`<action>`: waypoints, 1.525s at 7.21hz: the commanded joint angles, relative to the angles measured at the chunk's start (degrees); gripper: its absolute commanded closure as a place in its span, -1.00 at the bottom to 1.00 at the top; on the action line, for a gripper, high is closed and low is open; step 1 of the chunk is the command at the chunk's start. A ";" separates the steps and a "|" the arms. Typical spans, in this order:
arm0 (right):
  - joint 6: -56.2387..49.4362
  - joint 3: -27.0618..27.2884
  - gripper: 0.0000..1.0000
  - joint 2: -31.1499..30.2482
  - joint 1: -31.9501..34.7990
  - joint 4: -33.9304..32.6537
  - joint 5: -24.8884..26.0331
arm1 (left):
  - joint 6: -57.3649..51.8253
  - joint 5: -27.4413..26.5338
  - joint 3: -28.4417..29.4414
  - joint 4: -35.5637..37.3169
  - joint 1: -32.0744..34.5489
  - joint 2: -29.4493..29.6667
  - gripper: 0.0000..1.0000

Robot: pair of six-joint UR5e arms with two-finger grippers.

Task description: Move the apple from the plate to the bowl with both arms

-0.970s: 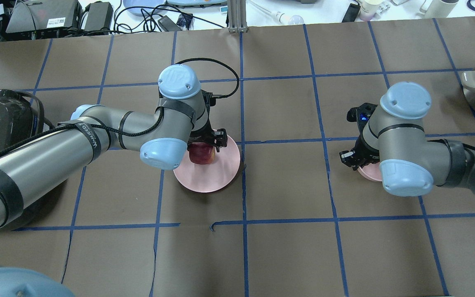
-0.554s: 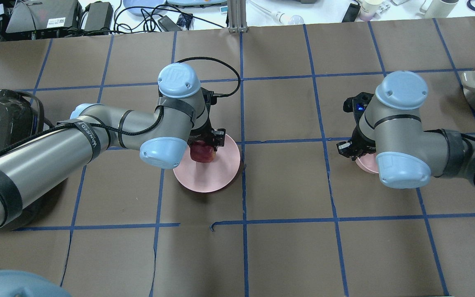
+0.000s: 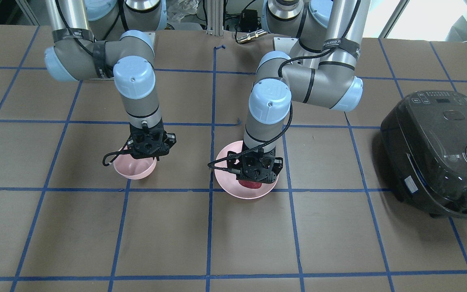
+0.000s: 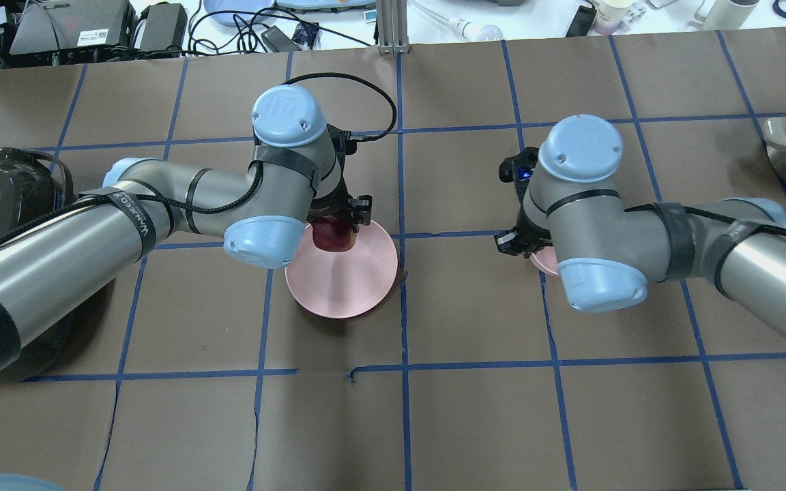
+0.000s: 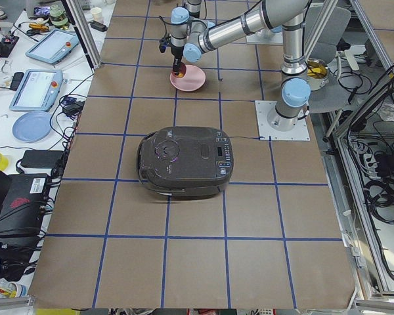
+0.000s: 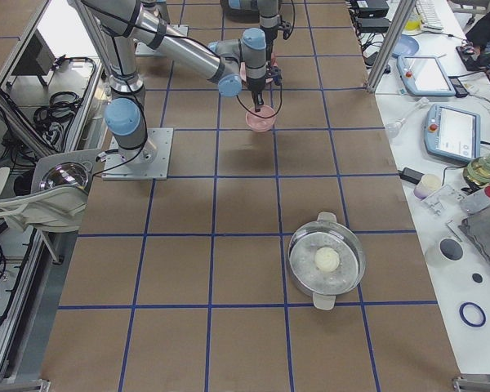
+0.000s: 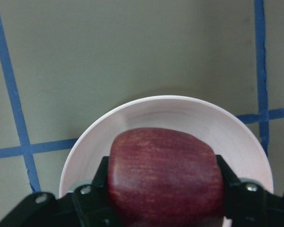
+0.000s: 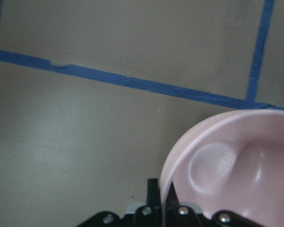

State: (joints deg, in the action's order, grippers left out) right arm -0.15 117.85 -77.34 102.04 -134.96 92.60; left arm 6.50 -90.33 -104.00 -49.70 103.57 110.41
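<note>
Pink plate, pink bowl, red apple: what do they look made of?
By look: wide shallow pale pink plate, matte, faint concentric rings, probably plastic or melamine, glazed ceramic not excluded; small deep pale pink bowl, same finish, thin rim, dull highlights, likely the same; dark red apple, matte skin with fine lighter streaks, blocky shape, real or replica unclear.

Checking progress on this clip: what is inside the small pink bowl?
Inside the bowl, what shows is bare pink; the right gripper pinches its rim. Part of it is cut off in the wrist view. The apple is in the left gripper.
</note>
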 commanded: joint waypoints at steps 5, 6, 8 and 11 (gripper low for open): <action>2.96 0.01 -0.98 2.54 5.36 -0.04 -3.40 | 0.35 0.42 2.57 -1.45 0.14 -0.81 0.92; 2.70 -0.42 -1.00 2.19 5.28 -0.12 -3.22 | 0.53 0.51 2.83 -1.45 0.14 -1.16 0.92; 2.08 -2.69 -1.00 -0.43 3.97 0.75 -0.42 | 0.62 0.69 3.19 -1.63 0.14 -1.25 0.92; 1.91 -15.05 -1.00 -5.71 -2.43 21.41 -0.49 | 0.71 1.73 3.28 -1.63 0.14 -0.98 0.92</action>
State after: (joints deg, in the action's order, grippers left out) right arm 1.85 108.69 -81.06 102.75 -123.33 92.26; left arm 7.19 -89.22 -100.81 -51.32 103.71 109.48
